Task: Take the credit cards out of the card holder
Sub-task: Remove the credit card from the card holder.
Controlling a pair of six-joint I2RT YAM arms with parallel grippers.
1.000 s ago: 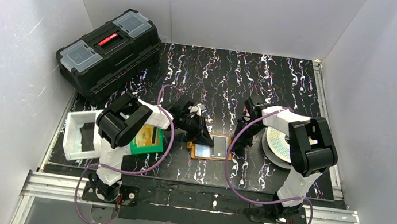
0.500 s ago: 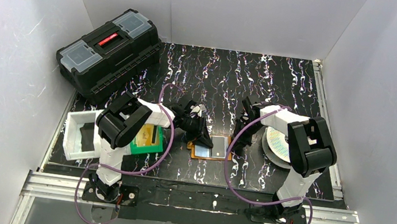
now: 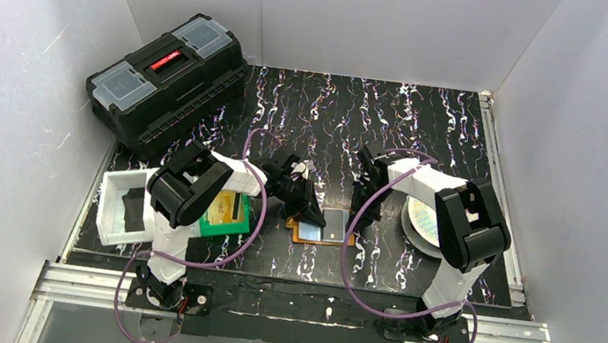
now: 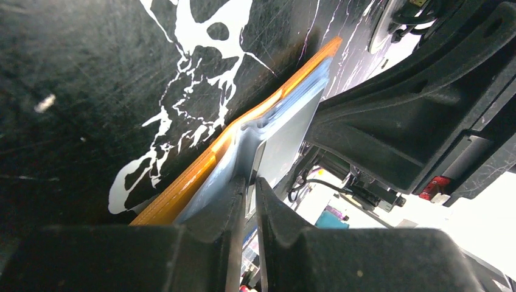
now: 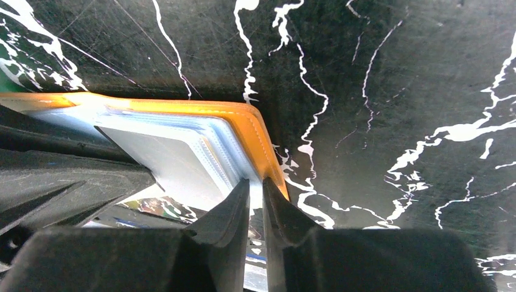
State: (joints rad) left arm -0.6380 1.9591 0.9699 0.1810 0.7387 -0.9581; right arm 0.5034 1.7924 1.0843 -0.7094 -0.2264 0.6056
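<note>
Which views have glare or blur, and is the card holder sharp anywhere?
Left wrist view: bottom-right corner blown out white, left claw close and soft. Right wrist view: card holder sharp, its clear pockets slightly glary, right claw soft. Top external view: evenly lit, holder small.

- The card holder (image 3: 324, 226) is small and flat, orange on the outside.
- It lies open on the black counter (image 3: 431, 122), inside facing up.
- Inside are thin pockets (image 5: 176, 155), silvery and see-through, stacked in layers.
- Its orange edge (image 4: 182, 188) rests right on the counter.
- The left claw (image 4: 246, 182) pinches the pocket sheets on one side, and the right claw (image 5: 255, 185) pinches them at the other side.
- I cannot tell if a card is in the pockets.
- One gold-yellow card (image 3: 226, 207) lies flat in a green bin (image 3: 213, 227), left of the holder and apart from it.
</note>
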